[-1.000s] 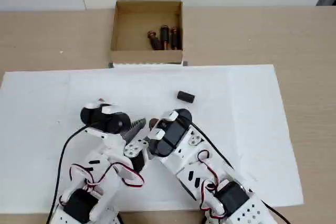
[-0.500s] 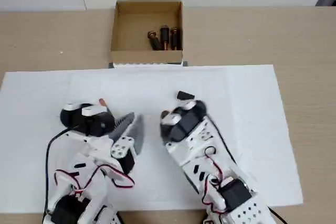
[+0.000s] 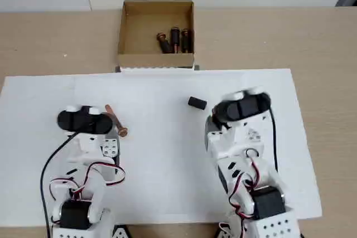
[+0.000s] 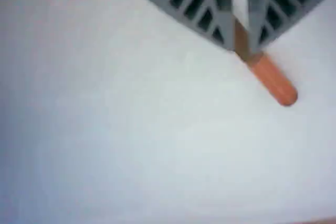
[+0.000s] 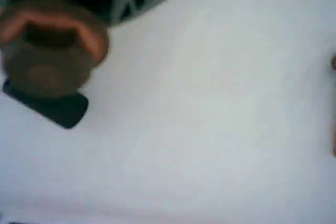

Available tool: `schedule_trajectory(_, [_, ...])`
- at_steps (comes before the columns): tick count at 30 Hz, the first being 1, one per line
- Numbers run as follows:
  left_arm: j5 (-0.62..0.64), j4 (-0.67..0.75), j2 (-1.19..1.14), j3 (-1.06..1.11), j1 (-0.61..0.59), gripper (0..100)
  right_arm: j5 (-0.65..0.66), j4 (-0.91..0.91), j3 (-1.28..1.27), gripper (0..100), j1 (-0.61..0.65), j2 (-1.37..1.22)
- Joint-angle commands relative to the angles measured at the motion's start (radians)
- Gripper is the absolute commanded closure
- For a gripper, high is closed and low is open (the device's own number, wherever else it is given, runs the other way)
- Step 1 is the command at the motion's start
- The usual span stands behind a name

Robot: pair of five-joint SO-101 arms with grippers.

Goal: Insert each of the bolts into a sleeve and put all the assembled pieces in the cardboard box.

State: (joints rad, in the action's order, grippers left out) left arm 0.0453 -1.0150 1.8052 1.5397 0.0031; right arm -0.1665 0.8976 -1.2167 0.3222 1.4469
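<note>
A copper bolt (image 3: 115,122) lies slanted on the white paper, and my left gripper (image 4: 239,38) is just above it, its shaft (image 4: 271,81) sticking out past the grey fingertips. My right gripper (image 3: 210,131) is shut on a bolt-and-sleeve piece (image 5: 50,59), whose brown bolt head faces the right wrist camera. A loose black sleeve (image 3: 196,103) lies on the paper just beyond that gripper and appears behind the held piece as the sleeve (image 5: 56,109). The cardboard box (image 3: 129,32) stands at the back and holds three assembled pieces (image 3: 174,40).
The white paper (image 3: 167,160) covers the middle of the wooden table (image 3: 312,37). The box sits just past the paper's far edge. The two arms stand apart, with bare paper between them.
The arms were joined at the middle and have separated. My left gripper opened, swung left and came over the loose bolt. My right arm swung right carrying its piece.
</note>
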Motion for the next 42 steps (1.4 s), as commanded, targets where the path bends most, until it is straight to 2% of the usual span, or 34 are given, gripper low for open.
schedule_trajectory(1, [-0.009, 0.021, 0.009, 0.007, -0.002, 99, -0.012, 0.039, 0.265, 99.6, -0.010, -0.189])
schedule_trajectory(12, [-0.012, 0.021, 0.009, 0.051, -0.005, 99, 0.000, 0.045, 0.918, 99.5, -0.016, -0.911])
schedule_trajectory(28, [-0.012, 0.018, 0.009, 0.105, -0.002, 99, 0.258, 0.030, 1.760, 99.5, -0.015, -1.719])
schedule_trajectory(34, [-0.012, 0.018, 0.009, 0.105, -0.002, 99, 0.379, -0.084, 1.915, 99.5, -0.013, -1.936])
schedule_trajectory(42, [-0.012, 0.018, 0.009, 0.105, -0.002, 99, 0.509, -0.269, 1.962, 99.5, 0.007, -2.123])
